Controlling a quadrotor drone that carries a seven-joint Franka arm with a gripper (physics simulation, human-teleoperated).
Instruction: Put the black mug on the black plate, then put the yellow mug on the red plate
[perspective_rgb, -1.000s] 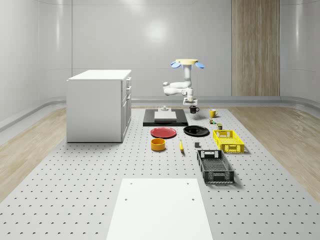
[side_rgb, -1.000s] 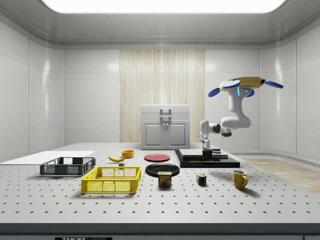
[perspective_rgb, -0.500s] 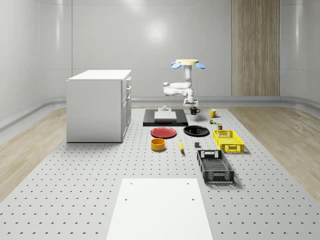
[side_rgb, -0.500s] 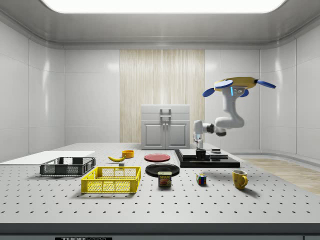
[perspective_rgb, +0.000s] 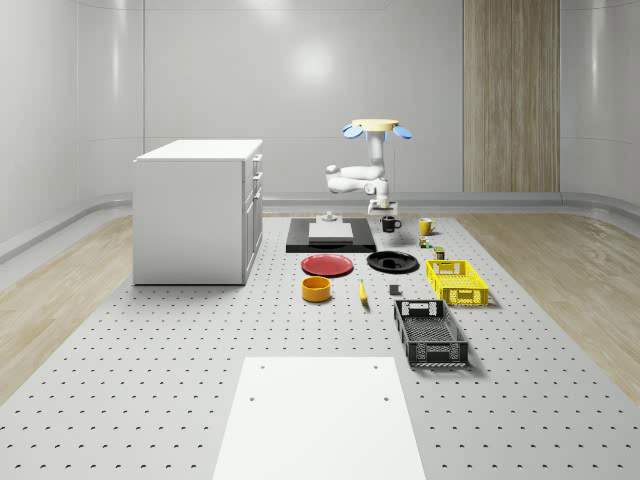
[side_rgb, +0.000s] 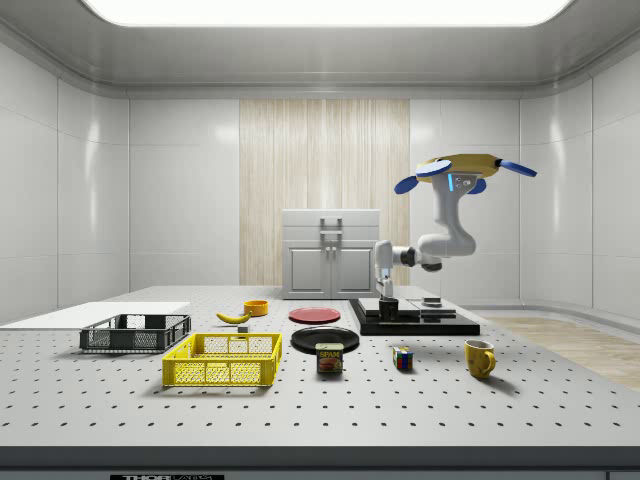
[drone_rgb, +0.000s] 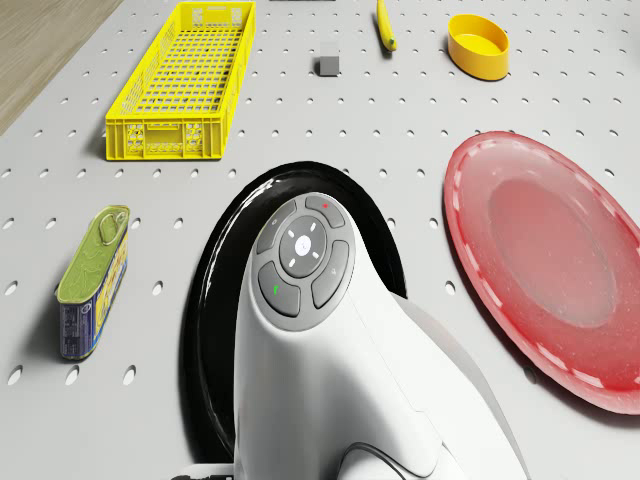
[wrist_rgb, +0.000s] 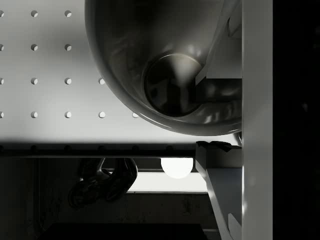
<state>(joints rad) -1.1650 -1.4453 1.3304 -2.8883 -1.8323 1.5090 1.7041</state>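
Observation:
The black mug (perspective_rgb: 389, 224) hangs just above the table with my gripper (perspective_rgb: 386, 215) shut on its rim. In the side view the mug (side_rgb: 388, 308) and gripper (side_rgb: 386, 297) are in front of the black platform, right of the black plate (side_rgb: 324, 338). The wrist view looks into the mug (wrist_rgb: 170, 85), with one finger (wrist_rgb: 257, 90) beside it. The drone (perspective_rgb: 374, 127) hovers over the table's far end. The black plate's rim (drone_rgb: 205, 300) curves around my arm in the drone view, next to the red plate (drone_rgb: 550, 270). The yellow mug (perspective_rgb: 425, 226) stands upright on the table.
A white cabinet (perspective_rgb: 198, 210) stands at the whole-scene view's left. The black platform (perspective_rgb: 330, 235) lies behind the plates. A yellow crate (perspective_rgb: 457, 281), a black crate (perspective_rgb: 430, 333), a can (drone_rgb: 90, 280), a yellow bowl (perspective_rgb: 316, 289) and a banana (perspective_rgb: 362, 291) sit nearer.
The drone and arm have shifted toward the side view's left with the black mug held, bringing it closer to the black plate. The mug still hangs at about the same height.

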